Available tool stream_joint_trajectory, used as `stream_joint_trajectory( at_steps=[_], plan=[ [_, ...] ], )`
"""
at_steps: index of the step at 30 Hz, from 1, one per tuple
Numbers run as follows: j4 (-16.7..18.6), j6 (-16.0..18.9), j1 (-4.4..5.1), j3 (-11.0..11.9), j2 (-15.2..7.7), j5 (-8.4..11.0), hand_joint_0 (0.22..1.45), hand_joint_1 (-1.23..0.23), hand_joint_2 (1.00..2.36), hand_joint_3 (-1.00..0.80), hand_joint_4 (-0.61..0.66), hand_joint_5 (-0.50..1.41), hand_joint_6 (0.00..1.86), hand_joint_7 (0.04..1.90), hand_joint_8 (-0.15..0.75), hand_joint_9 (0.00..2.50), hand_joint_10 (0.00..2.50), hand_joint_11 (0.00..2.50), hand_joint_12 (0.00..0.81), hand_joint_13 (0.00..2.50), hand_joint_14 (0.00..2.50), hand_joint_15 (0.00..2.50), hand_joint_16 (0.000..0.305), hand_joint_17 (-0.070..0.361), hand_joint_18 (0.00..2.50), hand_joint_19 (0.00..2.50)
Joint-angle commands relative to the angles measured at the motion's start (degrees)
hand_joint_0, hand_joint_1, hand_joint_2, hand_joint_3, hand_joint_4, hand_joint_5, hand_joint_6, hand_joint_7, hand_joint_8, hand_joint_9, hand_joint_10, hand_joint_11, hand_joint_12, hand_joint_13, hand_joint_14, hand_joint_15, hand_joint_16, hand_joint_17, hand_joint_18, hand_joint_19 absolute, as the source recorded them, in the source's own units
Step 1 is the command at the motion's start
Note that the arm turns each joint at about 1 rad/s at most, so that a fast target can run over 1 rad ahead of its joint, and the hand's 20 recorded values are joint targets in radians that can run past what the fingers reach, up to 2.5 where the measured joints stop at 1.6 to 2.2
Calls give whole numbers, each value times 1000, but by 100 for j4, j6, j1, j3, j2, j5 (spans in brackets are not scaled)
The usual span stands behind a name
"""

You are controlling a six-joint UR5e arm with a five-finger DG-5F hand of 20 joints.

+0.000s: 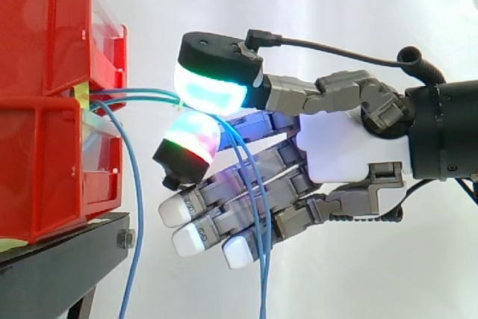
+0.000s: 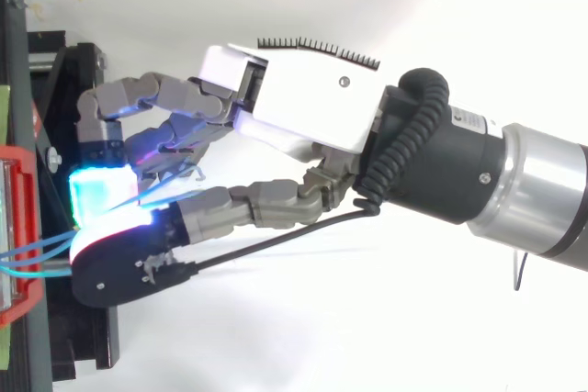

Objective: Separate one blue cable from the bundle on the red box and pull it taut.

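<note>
Toward nine o'clock in the side view, just off the red bins (image 1: 45, 72), the hand (image 1: 340, 147) is pinching blue cable (image 1: 142, 95) between two glowing pads (image 1: 209, 87); slack is hanging toward six o'clock. Whether one strand or two is being held is unclear. Drawing smoothly toward three o'clock, pinch firm, would tighten it. Print on the wrist label (image 2: 470, 119) is too small to read.

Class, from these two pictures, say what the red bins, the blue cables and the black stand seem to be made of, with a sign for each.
Bins: probably moulded plastic, glossy; soft highlights on smooth walls.
Cables: flexible plastic or rubber sheathing, smooth; they droop in loose curves.
Stand: likely metal, matte black; straight edges and a bolt head.
</note>
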Motion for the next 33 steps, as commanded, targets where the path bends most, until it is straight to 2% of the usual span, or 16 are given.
stream_joint_trajectory(
  at_steps=[1,8,12,17,33],
  plan=[
    [0,0,0,0,-3,1,554,-623,1000,-500,252,-74,500,1403,360,950,14,463,425,800,11,356,57,128,777,625],
    [0,0,0,0,6,-8,566,-590,1000,-500,248,-74,501,1393,357,949,12,459,425,802,11,354,57,127,773,628],
    [0,53,0,0,-3,-8,625,-639,1015,-270,238,-73,501,1398,353,948,14,466,417,799,11,353,55,125,765,627],
    [0,62,0,9,6,-8,644,-679,1019,-137,246,-75,501,1386,355,950,13,461,423,810,11,354,57,129,787,614],
    [0,62,8,0,6,10,661,-831,1016,-69,227,-107,504,1365,335,814,11,447,417,737,11,354,59,132,739,603]
  ],
)
